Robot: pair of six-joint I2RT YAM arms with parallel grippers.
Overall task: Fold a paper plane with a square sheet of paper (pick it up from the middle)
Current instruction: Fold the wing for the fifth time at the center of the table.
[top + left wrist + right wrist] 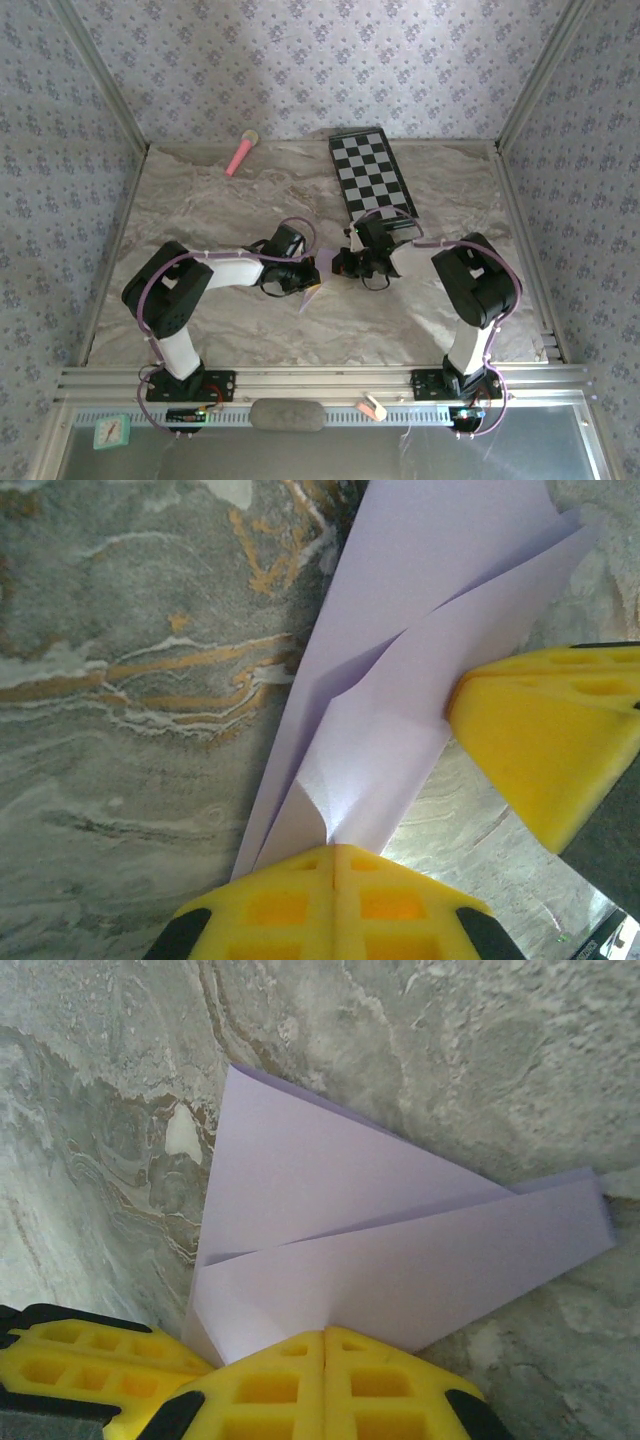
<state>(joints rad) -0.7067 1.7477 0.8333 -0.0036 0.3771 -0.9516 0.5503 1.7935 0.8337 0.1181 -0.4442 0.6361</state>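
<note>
The marble-patterned surface (220, 200) is carrying little besides the work itself. The black-and-white checkered board (372, 178) is lying at the far edge just right of centre, its near end close to the right gripper. Both arms are reaching in towards the middle of the surface, where their tips are almost meeting.

The square sheet of paper (350, 1230) is sitting there between them, and it is no longer looking like a flat square. In both wrist views it is showing as a pale lilac pointed shape of at least 2 overlapping layers, with long slanting creases running to a narrow end. From this the nose folds and the lengthwise crease are judged to be done, so the task is looking well past halfway.

The left gripper (333, 880) is pinching the paper's narrow end with its yellow fingers pressed flat together. The right gripper (325, 1370) is clamping a folded edge just beside it, its jaws equally tight on the sheet. Whether the paper is touching the surface or hanging just clear cannot be told.

What is probably remaining is sharpening the creases, spreading the wings and setting the finished dart down.

A pink microphone-like stick (241, 153) is lying at the far edge, left of the board.
</note>
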